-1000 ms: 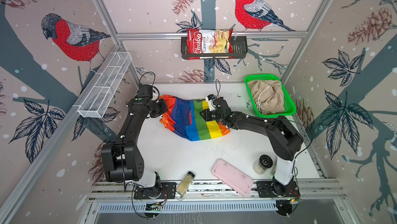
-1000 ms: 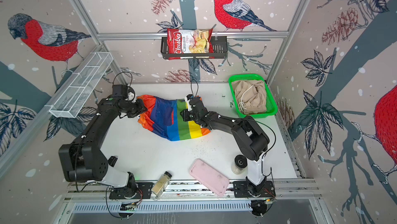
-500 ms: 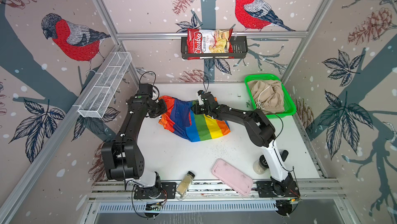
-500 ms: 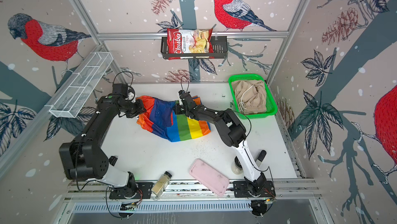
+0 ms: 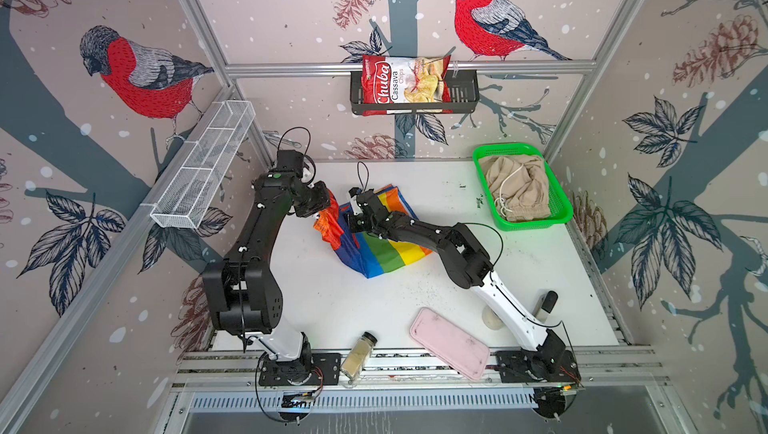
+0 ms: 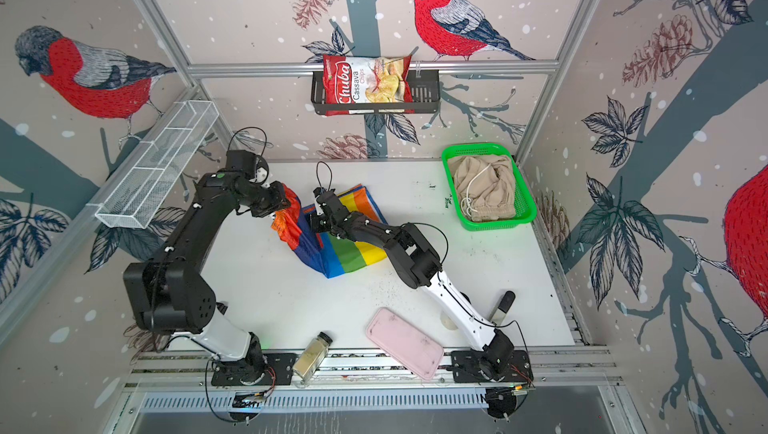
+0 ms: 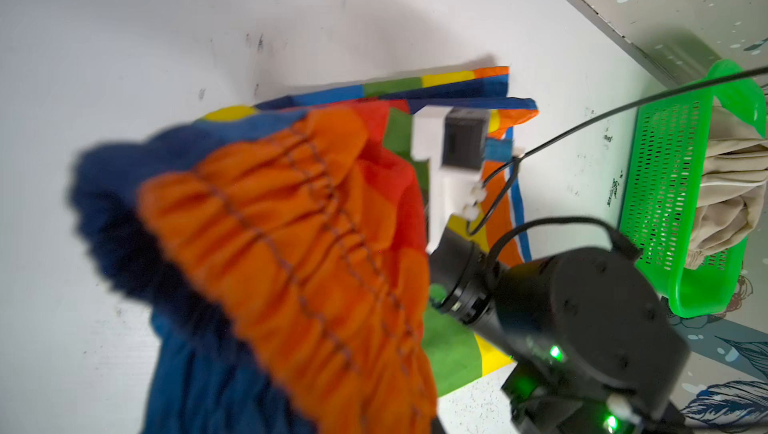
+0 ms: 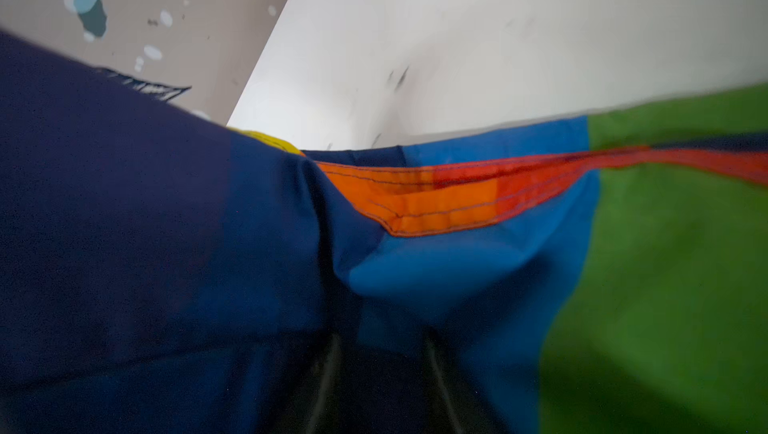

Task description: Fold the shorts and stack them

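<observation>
The rainbow shorts [image 5: 382, 253] [image 6: 345, 257] lie at mid-table, with blue, green, yellow and orange blocks. My left gripper [image 5: 326, 207] [image 6: 286, 205] is shut on their gathered orange waistband [image 7: 291, 224] and holds that end lifted off the table. My right gripper [image 5: 353, 215] [image 6: 318, 217] reaches across the shorts, close beside the left one. In the right wrist view blue cloth [image 8: 457, 278] puckers over its jaws and hides the fingertips. The beige shorts [image 5: 517, 188] [image 6: 486, 190] lie crumpled in the green basket [image 5: 536, 226] at the back right.
A pink flat case [image 5: 449, 342] and a spice jar [image 5: 358, 355] lie at the front edge. A small jar [image 5: 492, 319] stands by the right arm's base. A white wire shelf [image 5: 203, 170] hangs on the left wall. A chips bag [image 5: 405, 84] sits in a rack on the back wall.
My right gripper has travelled left across the rainbow shorts, from their right side to close beside the left gripper. The left arm has barely moved and keeps the waistband.
</observation>
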Controlling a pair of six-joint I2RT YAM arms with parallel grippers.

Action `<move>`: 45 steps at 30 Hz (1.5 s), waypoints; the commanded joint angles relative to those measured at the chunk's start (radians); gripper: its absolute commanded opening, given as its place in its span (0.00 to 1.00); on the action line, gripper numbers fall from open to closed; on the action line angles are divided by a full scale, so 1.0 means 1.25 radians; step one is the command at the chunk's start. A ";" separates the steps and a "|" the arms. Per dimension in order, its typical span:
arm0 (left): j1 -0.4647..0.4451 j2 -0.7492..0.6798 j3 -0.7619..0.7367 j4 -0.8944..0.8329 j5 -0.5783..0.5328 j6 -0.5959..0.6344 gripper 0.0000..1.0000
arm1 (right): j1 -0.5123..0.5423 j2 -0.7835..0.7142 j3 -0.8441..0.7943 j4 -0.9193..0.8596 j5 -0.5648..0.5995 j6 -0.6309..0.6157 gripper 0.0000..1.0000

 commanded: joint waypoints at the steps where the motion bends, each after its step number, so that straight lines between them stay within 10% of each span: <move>1: 0.001 0.011 0.015 -0.003 -0.007 -0.003 0.00 | -0.014 -0.114 -0.088 0.009 -0.005 -0.029 0.35; 16: -0.001 0.081 0.169 -0.045 -0.131 0.000 0.00 | -0.106 -0.654 -0.788 0.071 0.165 -0.115 0.38; 45: -0.327 0.513 0.453 -0.052 -0.136 -0.113 0.00 | -0.083 -0.566 -1.005 0.292 0.097 0.036 0.30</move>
